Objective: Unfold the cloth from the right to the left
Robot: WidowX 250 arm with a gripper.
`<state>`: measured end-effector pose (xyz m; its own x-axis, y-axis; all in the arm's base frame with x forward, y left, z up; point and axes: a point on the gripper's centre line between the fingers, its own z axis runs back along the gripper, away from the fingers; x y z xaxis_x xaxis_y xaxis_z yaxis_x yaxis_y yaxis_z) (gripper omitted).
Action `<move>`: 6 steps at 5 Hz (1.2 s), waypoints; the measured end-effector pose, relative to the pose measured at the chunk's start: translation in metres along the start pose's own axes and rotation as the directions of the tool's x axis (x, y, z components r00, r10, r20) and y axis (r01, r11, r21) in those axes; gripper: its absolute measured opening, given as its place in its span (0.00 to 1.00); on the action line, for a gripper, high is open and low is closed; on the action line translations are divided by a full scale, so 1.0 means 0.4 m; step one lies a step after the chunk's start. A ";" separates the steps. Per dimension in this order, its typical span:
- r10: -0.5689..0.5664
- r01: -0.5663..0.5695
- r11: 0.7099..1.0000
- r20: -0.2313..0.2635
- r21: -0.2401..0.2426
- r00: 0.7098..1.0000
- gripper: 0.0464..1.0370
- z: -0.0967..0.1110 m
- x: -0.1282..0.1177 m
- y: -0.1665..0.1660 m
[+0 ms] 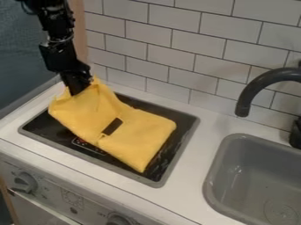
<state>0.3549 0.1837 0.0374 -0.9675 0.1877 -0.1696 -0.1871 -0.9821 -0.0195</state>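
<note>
I see soft, matt yellow cloth (141,136), lightly creased, on a glossy black glass-like stove top (56,126). My worktop (197,115) looks smooth and white, the wall tiles (170,46) smooth with a slight sheen, the sink (250,160) smooth grey, the tap (258,85) dark and satiny.

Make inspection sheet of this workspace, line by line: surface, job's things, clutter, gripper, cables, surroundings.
Surface: white counter with black stove top set in it.
Job's things: yellow cloth on the stove top, creased, its far-left part raised; small dark opening near its middle.
Clutter: nothing seen.
Gripper: black gripper at the cloth's raised part.
Cables: thin dark loop beside the upper arm, possibly a cable.
Surroundings: tiled wall, faucet, grey sink.
</note>
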 end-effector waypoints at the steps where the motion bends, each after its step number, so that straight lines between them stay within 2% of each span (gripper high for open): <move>1: 0.022 -0.022 1.000 0.029 -0.010 0.999 0.03 -0.019 0.021 -0.029; 2: 0.054 -0.055 0.998 0.014 0.007 0.998 0.19 -0.019 0.016 -0.023; 4: 0.063 -0.063 0.998 0.033 0.005 0.997 0.77 -0.020 0.024 -0.023; 5: 0.064 -0.065 0.998 0.043 0.022 0.997 0.98 -0.020 0.027 -0.016; 6: 0.053 -0.053 0.999 0.005 0.000 0.999 0.97 0.031 0.015 -0.017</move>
<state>0.3483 0.1919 0.0489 -0.9769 0.1357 -0.1653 -0.1358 -0.9907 -0.0108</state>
